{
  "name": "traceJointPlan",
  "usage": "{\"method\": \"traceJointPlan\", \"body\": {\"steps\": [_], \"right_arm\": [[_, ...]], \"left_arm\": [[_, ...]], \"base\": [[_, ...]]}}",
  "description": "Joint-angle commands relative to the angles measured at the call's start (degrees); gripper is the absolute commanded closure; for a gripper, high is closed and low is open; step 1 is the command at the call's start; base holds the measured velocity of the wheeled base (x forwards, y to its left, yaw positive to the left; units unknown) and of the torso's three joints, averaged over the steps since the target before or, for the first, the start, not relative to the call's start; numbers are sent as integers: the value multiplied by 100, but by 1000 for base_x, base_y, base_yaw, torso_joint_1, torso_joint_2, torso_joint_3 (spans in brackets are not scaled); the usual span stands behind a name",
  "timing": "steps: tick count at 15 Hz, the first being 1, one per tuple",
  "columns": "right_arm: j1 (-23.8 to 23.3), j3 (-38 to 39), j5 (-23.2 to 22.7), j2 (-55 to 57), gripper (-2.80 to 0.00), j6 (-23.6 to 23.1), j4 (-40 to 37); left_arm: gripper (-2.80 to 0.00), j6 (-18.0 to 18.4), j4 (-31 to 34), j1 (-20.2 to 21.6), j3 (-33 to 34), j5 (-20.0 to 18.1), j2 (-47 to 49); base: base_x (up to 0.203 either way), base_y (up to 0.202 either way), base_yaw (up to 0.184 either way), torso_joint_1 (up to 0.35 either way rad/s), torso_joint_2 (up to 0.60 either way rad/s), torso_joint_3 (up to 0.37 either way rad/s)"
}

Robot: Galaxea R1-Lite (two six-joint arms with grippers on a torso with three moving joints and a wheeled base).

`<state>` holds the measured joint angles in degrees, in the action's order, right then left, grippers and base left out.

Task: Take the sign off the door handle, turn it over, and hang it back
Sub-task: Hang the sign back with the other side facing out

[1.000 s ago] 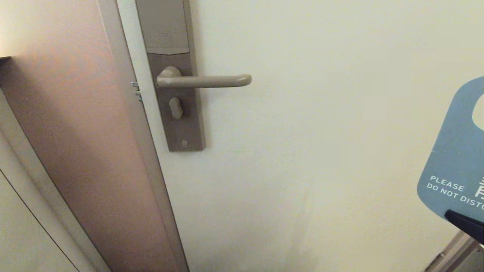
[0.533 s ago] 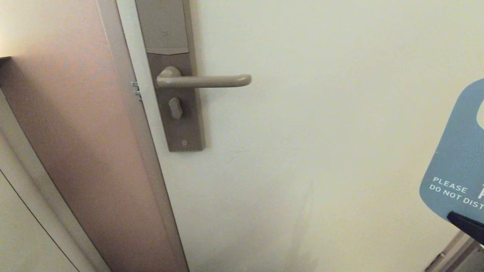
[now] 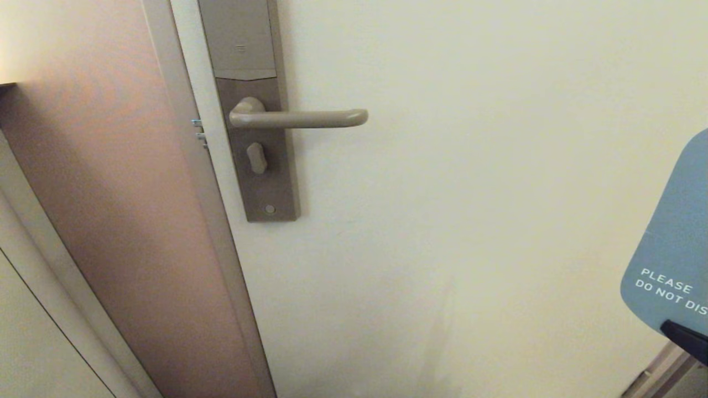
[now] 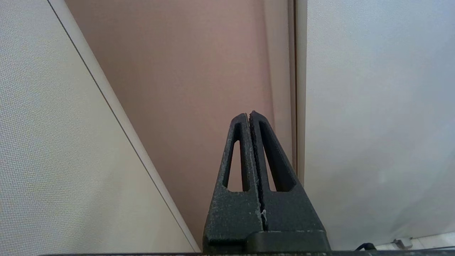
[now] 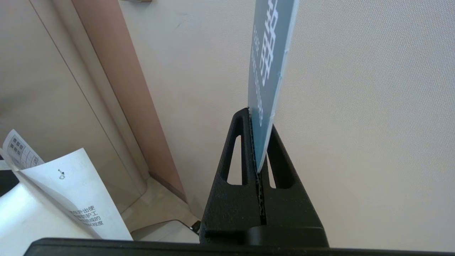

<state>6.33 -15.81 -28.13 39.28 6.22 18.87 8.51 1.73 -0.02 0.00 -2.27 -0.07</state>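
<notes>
On my head camera the door handle [image 3: 298, 118] sits bare, a level beige lever reaching out from its brown backplate [image 3: 257, 149] on the pale door [image 3: 470, 166]. The sign [image 3: 672, 243] is off it and well apart, at the far right edge of that view, blue face toward me with "PLEASE DO NOT DIS…" readable before the frame cuts it. Only a dark sliver of the right gripper [image 3: 686, 340] shows there, at the card's lower end, so from that view alone I cannot judge the grip.

The right wrist camera settles it: the right gripper [image 5: 258, 122] has its two black fingers pinched onto the sign's [image 5: 272, 67] lower edge, the card standing up edge-on between them, its blue printed face turned to one side. This view also shows a white printed sheet [image 5: 71, 192] low beside the door frame, which my head camera does not pick up.

The left gripper [image 4: 249, 115] appears in its own wrist view only, fingers pressed together on nothing, pointing at the pinkish-brown door frame panel [image 4: 185, 89] beside the door.
</notes>
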Motion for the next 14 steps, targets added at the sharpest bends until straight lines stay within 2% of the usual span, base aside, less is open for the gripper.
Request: {"method": "traceJointPlan", "body": {"steps": [1,7,10,14], "right_arm": [[0,8,-17,-17,0,2,11],[0,-10,-17,-17,0,-6,11],[0,-1,-17,-17,0,-6,11],[0,-1,-17,-17,0,-6,3]], "left_arm": [[0,10,-5,2,0,8,7],[0,10,3,2,0,0,7],[0,2,-1,2,0,8,7],[0,2,-6,2,0,8,7]], "base": [[0,0,0,0,0,0],[0,0,0,0,0,0],[-94,0,3,11,-1,1],[-18,0,1,4,1,1]]}}
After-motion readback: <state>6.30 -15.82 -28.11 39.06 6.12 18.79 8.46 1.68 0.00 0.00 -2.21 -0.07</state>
